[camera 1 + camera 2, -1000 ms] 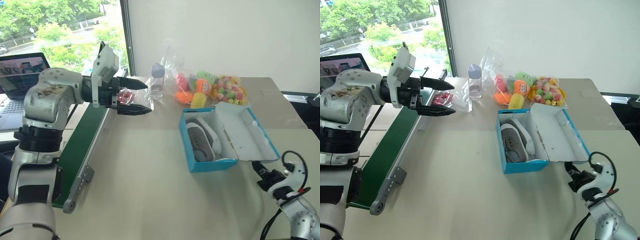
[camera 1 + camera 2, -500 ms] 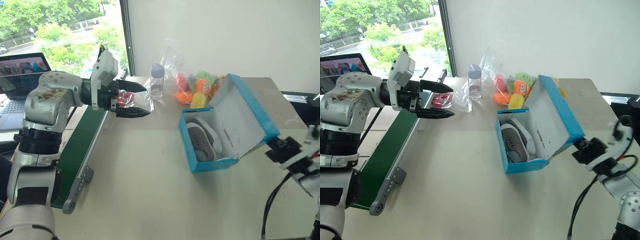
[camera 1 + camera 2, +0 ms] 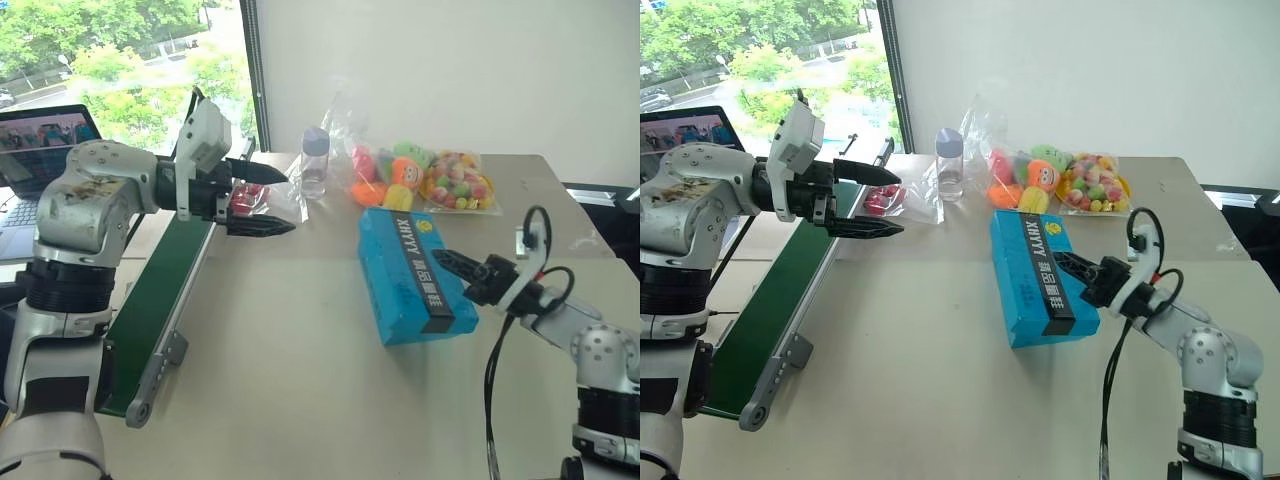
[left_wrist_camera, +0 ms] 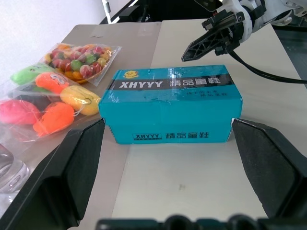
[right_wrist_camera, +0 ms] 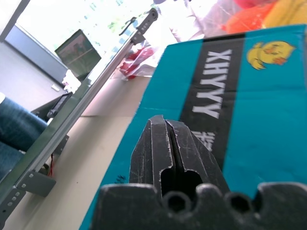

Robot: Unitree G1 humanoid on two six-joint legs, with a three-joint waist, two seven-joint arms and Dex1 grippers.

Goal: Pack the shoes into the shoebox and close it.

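The bright blue shoebox [image 3: 415,275] lies on the table with its lid down, and a dark band of lettering runs along the top. The shoes are hidden inside it. My right gripper [image 3: 445,260] is shut with nothing in it. Its tip is over the right side of the lid [image 5: 249,96], and I cannot tell whether it touches. My left gripper [image 3: 285,203] hangs open and empty above the table's far left, well apart from the box. In its wrist view the box [image 4: 170,103] lies between its fingers [image 4: 72,163], with the right gripper [image 4: 201,45] beyond.
Behind the box lie clear bags of colourful plush toys [image 3: 395,180] and sweets [image 3: 455,180], plus a clear bottle [image 3: 315,160]. A small bag with something red [image 3: 260,200] lies by the left gripper. A green conveyor [image 3: 165,290] runs along the table's left edge, and a laptop [image 3: 40,150] stands beyond.
The lid, lying open to the right a second ago, has swung over and shut. My right gripper rose and moved left with it onto the lid. The left arm stayed still.
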